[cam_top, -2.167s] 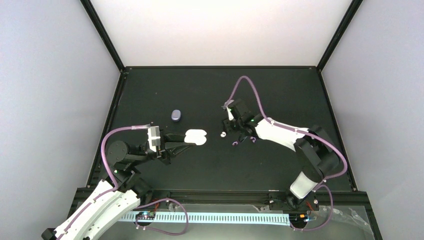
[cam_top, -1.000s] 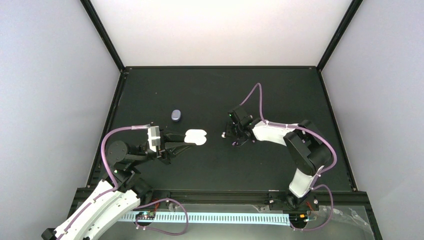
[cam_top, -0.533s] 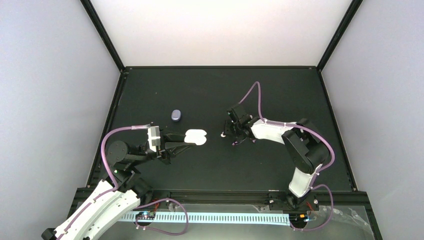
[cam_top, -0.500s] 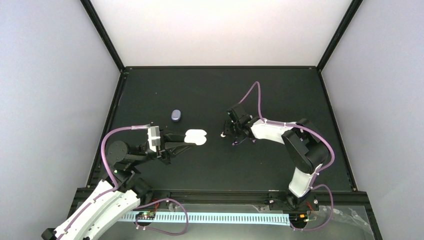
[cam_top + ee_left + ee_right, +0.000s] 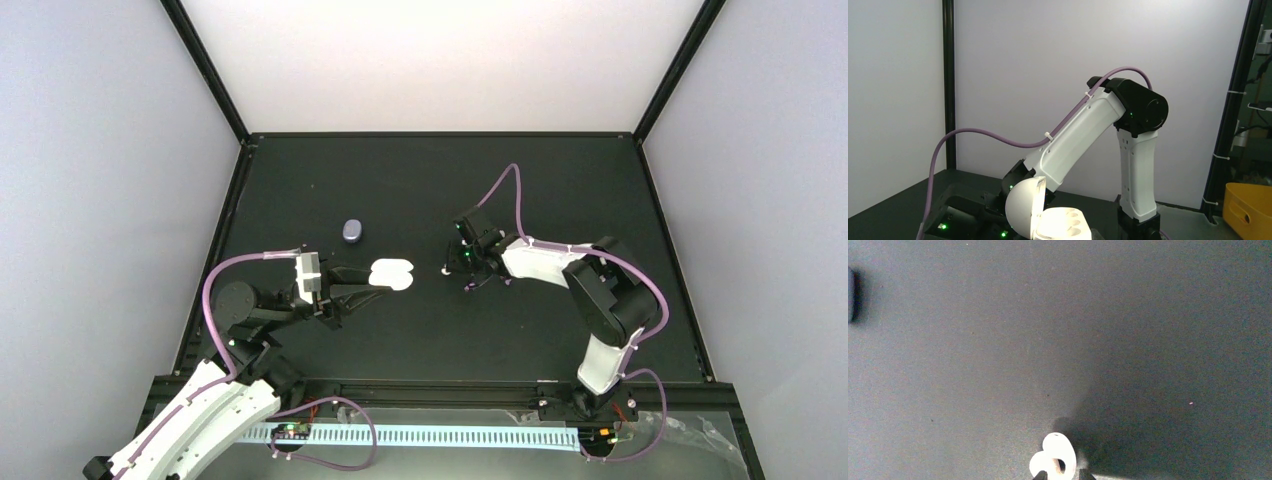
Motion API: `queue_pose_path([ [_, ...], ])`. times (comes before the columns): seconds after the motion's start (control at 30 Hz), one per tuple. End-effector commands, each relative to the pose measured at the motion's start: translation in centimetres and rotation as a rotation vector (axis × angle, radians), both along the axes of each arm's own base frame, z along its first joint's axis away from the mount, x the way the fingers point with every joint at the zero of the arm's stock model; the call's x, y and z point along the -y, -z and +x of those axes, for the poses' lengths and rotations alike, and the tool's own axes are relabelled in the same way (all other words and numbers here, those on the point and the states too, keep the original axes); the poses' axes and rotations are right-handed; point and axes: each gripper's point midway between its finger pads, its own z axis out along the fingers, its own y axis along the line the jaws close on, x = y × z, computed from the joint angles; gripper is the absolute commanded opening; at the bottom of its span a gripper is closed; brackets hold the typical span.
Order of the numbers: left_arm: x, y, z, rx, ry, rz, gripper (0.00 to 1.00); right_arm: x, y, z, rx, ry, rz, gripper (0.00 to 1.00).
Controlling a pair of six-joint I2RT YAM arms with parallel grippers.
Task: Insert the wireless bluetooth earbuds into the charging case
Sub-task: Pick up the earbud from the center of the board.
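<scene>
lying alone in the upper left part of the black surface (image 5: 420, 180) in the top view, a small closed purple-grey case (image 5: 352, 231) sits well apart from both arms. it also shows as a dark sliver at the left edge of the right wrist view. a yellow bin (image 5: 1250, 206) stands at the lower right of the left wrist view, off beyond the surface.

the left gripper (image 5: 372, 284) comes in from the lower left and is clenched on the left end of the white charging case (image 5: 392, 273), which lies open just left of centre. in the left wrist view its domed lid (image 5: 1024, 206) stands up on the left and the round wells (image 5: 1070, 220) of its base face upward, brightly lit. behind it in that view rises the right arm (image 5: 1088, 135), trailing a purple cable (image 5: 973, 135).

the right gripper (image 5: 462, 266) is low over the surface, right of centre, pointing toward the white charging case. a white earbud (image 5: 1054, 461) lies on the surface at the bottom edge of the right wrist view, with two dark fingertips (image 5: 1083, 474) peeking in just below it, one to each side. whether they pinch it or stand off it cannot be told. in the top view this bud is a white speck at the right gripper's left edge, between that gripper and the white charging case, near the case but apart from it. two purple earbuds (image 5: 470, 287) lie just below the right gripper in the top view, one under its tip, the other a little to the right beside the wrist.
</scene>
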Motion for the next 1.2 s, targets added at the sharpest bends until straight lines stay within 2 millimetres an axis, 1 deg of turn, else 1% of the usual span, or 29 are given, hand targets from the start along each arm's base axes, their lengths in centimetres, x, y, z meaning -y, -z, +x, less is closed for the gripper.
queue_pose_path([
  [0.0,-0.2,-0.2,0.2,0.002,-0.012,-0.015,0.02,-0.8,0.3,0.1,-0.019,-0.010,0.019,0.17],
  [0.1,-0.2,-0.2,0.1,0.002,-0.011,-0.015,0.02,-1.3,0.3,0.0,-0.022,-0.019,0.025,0.19],
  [0.27,-0.2,-0.3,0.1,0.003,-0.010,-0.016,0.01,-1.5,0.1,0.1,-0.020,-0.018,0.028,0.18],
  [0.37,-0.2,-0.3,0.0,0.003,-0.008,-0.017,0.01,-1.5,0.0,0.2,-0.015,-0.017,0.029,0.13],
  [0.47,-0.2,-0.3,0.0,0.004,-0.010,-0.017,0.01,-1.4,-0.4,0.2,-0.006,-0.014,0.033,0.05],
  [0.53,-0.2,-0.3,0.1,0.004,-0.010,-0.017,0.01,-1.4,-0.8,0.2,0.002,-0.013,0.039,0.01],
  [0.6,-0.2,-0.3,0.1,0.003,-0.010,-0.017,0.02,-1.3,-1.3,0.2,0.014,-0.015,0.041,0.01],
  [0.73,-0.2,-0.2,0.1,0.003,-0.012,-0.013,0.02,-0.9,-3.4,0.0,0.065,-0.058,0.023,0.01],
  [0.8,-0.2,-0.2,0.1,0.006,-0.014,-0.011,0.01,-0.4,-4.9,-0.6,0.109,-0.107,0.004,0.01],
  [0.83,-0.2,-0.2,0.1,0.008,-0.016,-0.008,0.02,-0.2,-6.0,-1.0,0.141,-0.149,0.003,0.01],
  [0.9,-0.2,-0.2,0.1,0.011,-0.017,-0.005,0.02,0.0,-8.6,-2.6,0.195,-0.257,0.013,0.01],
  [0.93,-0.2,-0.1,0.1,0.014,-0.017,-0.003,0.02,0.0,-10.2,-3.7,0.229,-0.323,0.030,0.01],
  [1.03,0.0,0.0,0.2,0.015,-0.009,0.003,0.02,0.5,-15.1,-7.9,0.302,-0.522,0.061,0.01],
  [1.1,0.3,0.2,0.2,0.013,0.006,0.012,0.01,1.5,-18.1,-10.6,0.352,-0.629,0.019,0.01],
  [1.17,0.7,0.4,0.2,0.015,0.025,0.022,0.02,3.0,-19.8,-13.2,0.357,-0.720,-0.056,0.01],
])
